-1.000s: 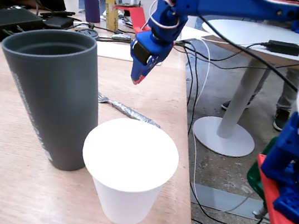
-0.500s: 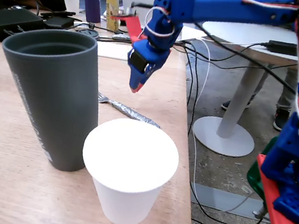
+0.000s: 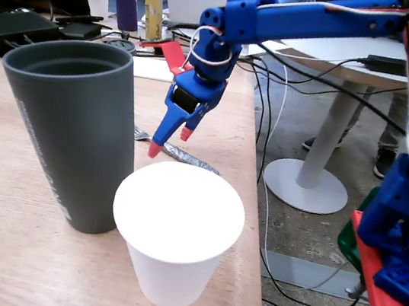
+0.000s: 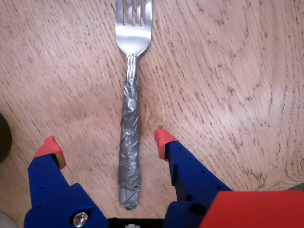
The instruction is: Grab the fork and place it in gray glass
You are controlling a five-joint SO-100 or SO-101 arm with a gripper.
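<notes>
Pale wood-grain table (image 4: 228, 71) carries a slim silver metal fork (image 4: 130, 118), its handle wrapped in crinkled gray foil-like tape. Over it hangs the blue, red-tipped hand (image 4: 105, 142), fingers spread apart on either side of the handle.

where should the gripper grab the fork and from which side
Grip the wrapped handle of the fork, coming straight down from above. It lies flat on the table, and the open gripper already straddles the handle, one finger on each side. The crinkled wrap likely gives better hold than the smooth tines.

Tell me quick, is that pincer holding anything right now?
Pincer: open, holding nothing; its tips sit either side of the fork handle.
</notes>
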